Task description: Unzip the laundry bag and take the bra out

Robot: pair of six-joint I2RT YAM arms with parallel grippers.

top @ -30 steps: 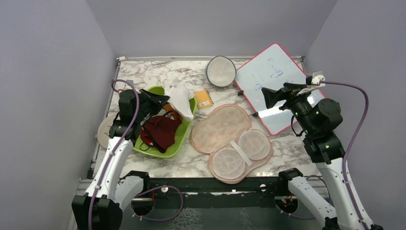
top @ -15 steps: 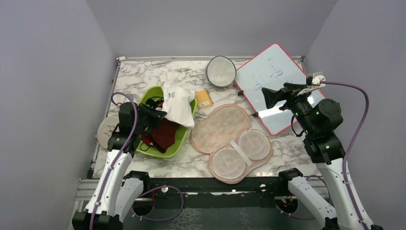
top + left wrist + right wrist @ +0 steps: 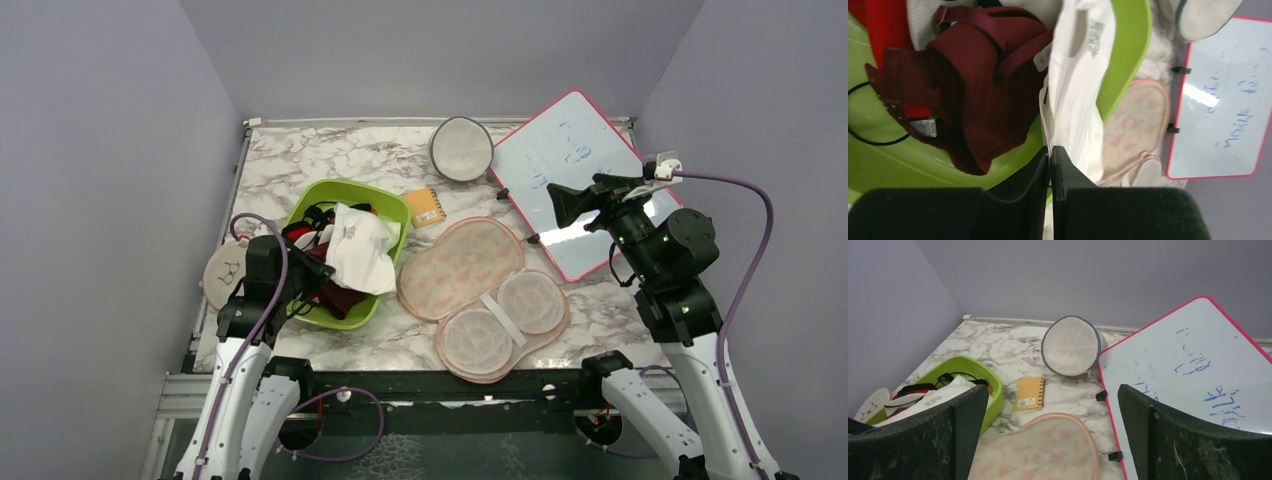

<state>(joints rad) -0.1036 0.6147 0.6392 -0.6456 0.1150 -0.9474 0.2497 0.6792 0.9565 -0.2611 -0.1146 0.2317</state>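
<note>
Bra point(image 3: 356, 247): white, draped over the near right rim of the green tub point(image 3: 340, 187); part of it lies on a maroon garment point(image 3: 978, 90) in the tub; right beside the pouch
Left gripper point(image 3: 1050, 150): fingers pressed together, pinching an edge of the bra's white fabric above the tub's near side
Laundry bag point(image 3: 480, 290): unzipped and spread flat on the marble table point(image 3: 300, 160), just right of the tub; far half shows peach fabric with reddish print; near half shows two round pale mesh cups crossed by a white strap
Right gripper point(image 3: 1053, 430): fingers spread wide, holding nothing; raised over the whiteboard point(image 3: 570, 170), beyond the bag
Notebook point(image 3: 426, 207): small, orange, between tub and bag's far edge
Mesh disc point(image 3: 461, 148): round, grey-rimmed, by the whiteboard's left corner
</note>
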